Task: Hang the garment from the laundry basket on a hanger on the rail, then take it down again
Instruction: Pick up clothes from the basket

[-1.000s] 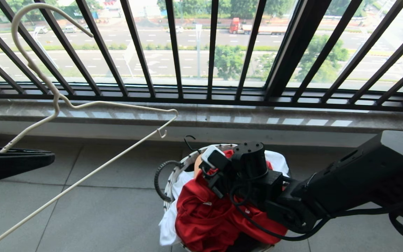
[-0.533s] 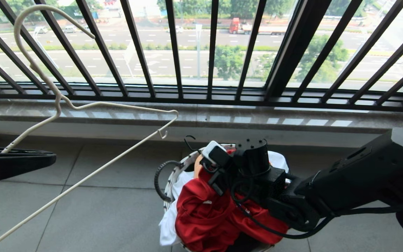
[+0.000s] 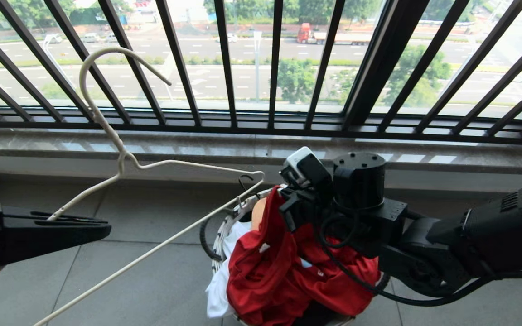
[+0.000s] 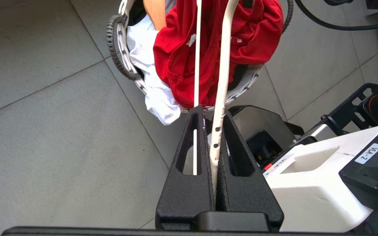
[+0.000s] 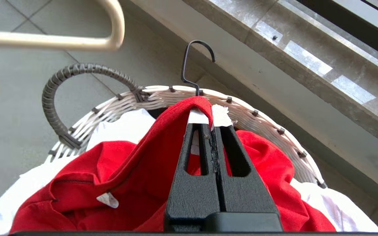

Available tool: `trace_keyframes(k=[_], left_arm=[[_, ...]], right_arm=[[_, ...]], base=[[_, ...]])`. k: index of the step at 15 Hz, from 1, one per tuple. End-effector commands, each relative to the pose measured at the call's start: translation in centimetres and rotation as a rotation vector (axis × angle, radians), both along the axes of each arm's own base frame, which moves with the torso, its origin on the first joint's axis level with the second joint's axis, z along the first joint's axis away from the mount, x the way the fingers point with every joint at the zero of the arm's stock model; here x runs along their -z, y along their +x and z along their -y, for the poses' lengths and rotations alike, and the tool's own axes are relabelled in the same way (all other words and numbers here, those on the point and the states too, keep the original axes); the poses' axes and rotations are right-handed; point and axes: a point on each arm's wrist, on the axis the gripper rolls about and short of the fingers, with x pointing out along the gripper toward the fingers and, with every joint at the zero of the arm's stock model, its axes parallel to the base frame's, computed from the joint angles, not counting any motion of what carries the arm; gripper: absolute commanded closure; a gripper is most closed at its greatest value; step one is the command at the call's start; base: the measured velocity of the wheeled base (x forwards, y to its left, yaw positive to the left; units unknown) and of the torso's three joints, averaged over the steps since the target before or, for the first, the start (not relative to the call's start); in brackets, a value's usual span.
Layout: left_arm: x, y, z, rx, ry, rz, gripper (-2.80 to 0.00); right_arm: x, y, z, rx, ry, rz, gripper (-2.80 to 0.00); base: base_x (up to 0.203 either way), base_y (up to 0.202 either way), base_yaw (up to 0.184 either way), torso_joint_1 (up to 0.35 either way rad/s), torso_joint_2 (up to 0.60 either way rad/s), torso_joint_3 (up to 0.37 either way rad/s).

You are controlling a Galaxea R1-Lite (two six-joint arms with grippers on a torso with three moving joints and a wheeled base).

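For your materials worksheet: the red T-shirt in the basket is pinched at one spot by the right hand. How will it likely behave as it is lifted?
The red T-shirt looks floppy: it peaks where the right hand pinches it and sags in folds elsewhere. It probably trails and unfolds from the basket. It may drag the white cloth lying beneath it.

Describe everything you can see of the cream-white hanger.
The hanger is thin cream-white wire with a long bent hook curving up before the window bars. The left claw is shut on one sloping arm, holding it tilted above the floor. Its far corner hangs near the laundry basket, without touching the red garment.
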Motion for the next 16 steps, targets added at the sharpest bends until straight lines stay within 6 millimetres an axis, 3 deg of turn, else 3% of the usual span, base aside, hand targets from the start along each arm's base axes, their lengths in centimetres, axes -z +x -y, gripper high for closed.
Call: trace_keyframes(k=[1, 4, 11, 16], left_arm=[[1.0, 1.6, 1.1, 0.010, 0.038, -0.065, 0.00], [2.4, 2.5, 2.3, 0.051, 0.081, -0.128, 0.00], [3.2, 2.9, 3.1, 0.072, 0.104, -0.161, 0.00], [1.8, 1.2, 1.8, 0.067, 0.050, -0.072, 0.00]], right_arm=[[-2.1, -1.0, 0.8, 0.007, 0.057, 0.030, 0.00], [-2.7, -0.6, 1.5, 0.027, 0.068, 0.045, 0.00], [-3.8, -0.9, 2.0, 0.029, 0.091, 0.069, 0.00], [-5.1, -1.2, 2.2, 0.030, 0.150, 0.081, 0.00]], base=[[0.000, 0.000, 0.000, 0.000, 0.00, 0.000], [0.000, 0.000, 0.000, 0.000, 0.00, 0.000], [0.000, 0.000, 0.000, 0.000, 0.00, 0.000], [0.000, 0.000, 0.000, 0.000, 0.00, 0.000]])
